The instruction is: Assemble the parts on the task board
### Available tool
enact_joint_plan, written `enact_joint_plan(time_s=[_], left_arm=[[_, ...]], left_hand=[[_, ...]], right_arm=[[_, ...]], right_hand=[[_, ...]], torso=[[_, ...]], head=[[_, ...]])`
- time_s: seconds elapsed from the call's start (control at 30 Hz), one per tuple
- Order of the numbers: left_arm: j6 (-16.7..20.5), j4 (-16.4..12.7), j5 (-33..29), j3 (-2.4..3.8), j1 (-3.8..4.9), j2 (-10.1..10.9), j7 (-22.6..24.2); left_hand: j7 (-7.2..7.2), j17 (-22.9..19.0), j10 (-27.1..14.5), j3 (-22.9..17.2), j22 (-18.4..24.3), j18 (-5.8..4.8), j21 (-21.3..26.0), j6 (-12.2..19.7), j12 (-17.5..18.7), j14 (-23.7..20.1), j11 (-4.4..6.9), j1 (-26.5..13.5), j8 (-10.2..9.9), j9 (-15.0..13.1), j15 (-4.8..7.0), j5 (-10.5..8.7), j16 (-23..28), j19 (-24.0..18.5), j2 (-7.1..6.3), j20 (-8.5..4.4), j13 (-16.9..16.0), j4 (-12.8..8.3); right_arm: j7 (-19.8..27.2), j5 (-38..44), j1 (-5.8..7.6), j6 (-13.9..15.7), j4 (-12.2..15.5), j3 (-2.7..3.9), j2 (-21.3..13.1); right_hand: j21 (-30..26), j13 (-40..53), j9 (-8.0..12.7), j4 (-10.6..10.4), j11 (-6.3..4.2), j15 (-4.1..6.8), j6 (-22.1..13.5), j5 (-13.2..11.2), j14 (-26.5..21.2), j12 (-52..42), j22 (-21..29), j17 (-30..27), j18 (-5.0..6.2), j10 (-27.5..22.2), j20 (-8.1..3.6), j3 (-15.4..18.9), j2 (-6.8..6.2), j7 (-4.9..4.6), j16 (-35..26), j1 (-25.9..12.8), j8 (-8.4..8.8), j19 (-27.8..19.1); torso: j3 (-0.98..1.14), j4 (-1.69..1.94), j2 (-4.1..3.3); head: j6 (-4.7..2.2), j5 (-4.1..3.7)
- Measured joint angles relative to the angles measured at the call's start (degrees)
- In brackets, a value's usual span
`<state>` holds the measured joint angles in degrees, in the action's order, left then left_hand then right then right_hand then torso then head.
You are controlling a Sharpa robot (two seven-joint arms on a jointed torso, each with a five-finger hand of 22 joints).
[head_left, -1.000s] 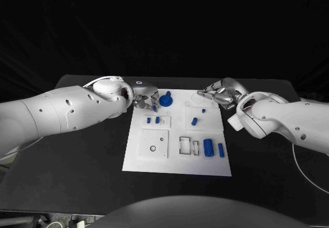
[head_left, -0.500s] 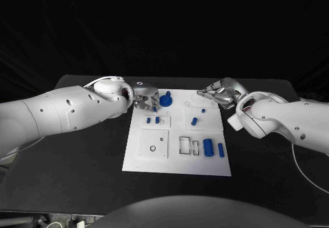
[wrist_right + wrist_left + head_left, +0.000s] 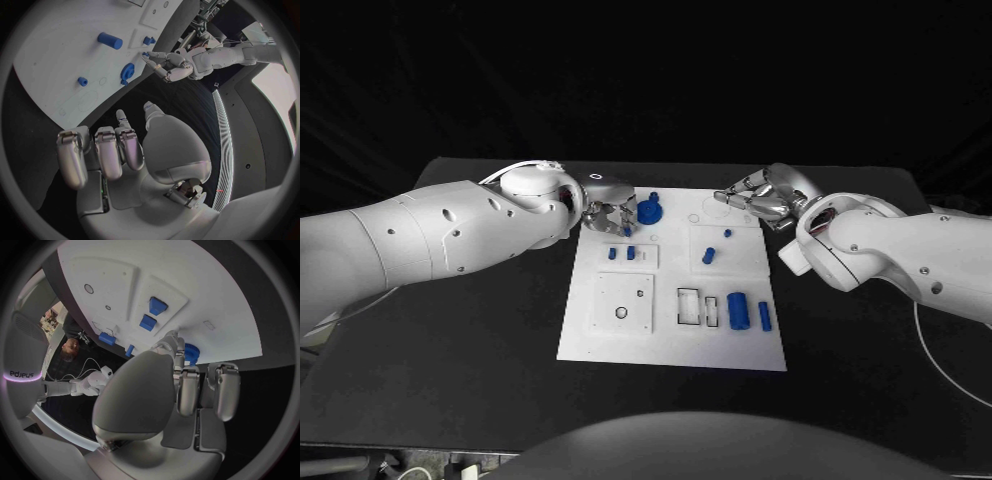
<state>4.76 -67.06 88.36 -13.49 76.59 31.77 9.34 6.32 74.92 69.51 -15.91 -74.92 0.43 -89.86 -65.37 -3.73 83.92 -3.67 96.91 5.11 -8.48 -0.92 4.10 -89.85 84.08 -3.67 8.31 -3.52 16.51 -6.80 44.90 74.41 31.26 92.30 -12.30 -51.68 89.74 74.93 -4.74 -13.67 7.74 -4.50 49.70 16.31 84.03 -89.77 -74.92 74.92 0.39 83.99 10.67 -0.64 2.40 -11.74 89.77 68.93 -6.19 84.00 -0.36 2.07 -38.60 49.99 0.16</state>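
The white task board point(image 3: 672, 335) lies mid-table. A blue gear point(image 3: 651, 211) stands near its far edge and also shows in the left wrist view point(image 3: 191, 351). My left hand point(image 3: 607, 214) is right beside the gear, fingers curled, fingertips point(image 3: 172, 338) down at the board. A bit of blue shows under them; I cannot tell whether it is held. Two small blue blocks point(image 3: 622, 253) sit just in front of that hand. My right hand point(image 3: 759, 198) hovers at the board's far right corner, fingers point(image 3: 100, 152) curled in on nothing.
A small blue peg point(image 3: 728, 234) and a short blue piece point(image 3: 708, 255) stand right of centre. Two blue cylinders point(image 3: 738, 310) lie by the rectangular slots point(image 3: 691, 306). A square raised plate is at the near left. Black table point(image 3: 473, 380) surrounds the board.
My left arm has edged slightly toward the gear. The right hand and the parts on the board have stayed put.
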Motion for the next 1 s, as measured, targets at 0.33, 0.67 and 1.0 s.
enact_joint_plan(time_s=[0.33, 0.67, 1.0], left_arm=[[-0.56, 0.14, 0.00, 0.02, -0.06, -0.25, -0.02], [-0.84, 0.21, 0.01, 0.07, -0.06, -0.25, -0.09], [-1.03, 0.31, 0.01, 0.10, -0.06, -0.30, -0.15]], left_hand=[[-0.01, 0.00, 0.00, -0.32, 0.00, 0.00, 0.00, 0.02, 0.00, 0.00, 0.00, 0.00, 0.11, 0.00, 0.00, 0.00, 0.00, 0.00, 0.00, 0.00, 0.00, -0.01], [-0.06, -0.01, -0.13, -0.32, 0.01, 0.00, 0.00, 0.30, 0.00, 0.00, -0.13, 0.00, 0.10, 0.02, 0.00, -0.01, 0.00, 0.00, 0.00, 0.00, 0.00, -0.01], [0.15, -0.01, -0.43, -0.64, 0.01, 0.00, 0.00, 0.69, 0.00, 0.00, -0.43, 0.00, 0.09, 0.06, 0.00, -0.02, 0.00, 0.00, 0.00, 0.00, 0.00, 0.00]], right_arm=[[-0.02, 0.00, 0.00, -0.09, 0.02, 0.00, 0.03], [-0.06, 0.00, 0.00, -0.18, 0.02, 0.00, 0.02], [-0.08, 0.00, 0.00, -0.25, -0.02, 0.00, 0.10]], right_hand=[[0.00, -0.01, 0.01, 0.00, 0.00, 0.00, 0.00, 0.00, 0.00, 0.00, 0.00, 0.00, 0.00, 0.00, 0.00, 0.00, 0.00, 0.00, 0.00, 0.00, 0.00, 0.00], [0.00, -0.01, 0.01, 0.00, 0.00, 0.00, 0.00, 0.00, 0.00, 0.00, 0.01, -0.01, 0.00, 0.00, 0.00, 0.00, 0.00, 0.00, 0.00, 0.00, 0.00, 0.00], [0.00, -0.02, -0.04, -0.17, 0.00, 0.00, 0.00, 0.00, 0.00, 0.00, 0.01, -0.01, 0.00, 0.00, 0.00, 0.17, 0.00, 0.00, 0.00, 0.00, 0.00, 0.00]], torso=[[-0.01, -0.01, 0.01], [0.00, 0.01, 0.01], [-0.01, 0.00, 0.01]], head=[[0.00, 0.01], [0.00, 0.09], [0.00, 0.13]])
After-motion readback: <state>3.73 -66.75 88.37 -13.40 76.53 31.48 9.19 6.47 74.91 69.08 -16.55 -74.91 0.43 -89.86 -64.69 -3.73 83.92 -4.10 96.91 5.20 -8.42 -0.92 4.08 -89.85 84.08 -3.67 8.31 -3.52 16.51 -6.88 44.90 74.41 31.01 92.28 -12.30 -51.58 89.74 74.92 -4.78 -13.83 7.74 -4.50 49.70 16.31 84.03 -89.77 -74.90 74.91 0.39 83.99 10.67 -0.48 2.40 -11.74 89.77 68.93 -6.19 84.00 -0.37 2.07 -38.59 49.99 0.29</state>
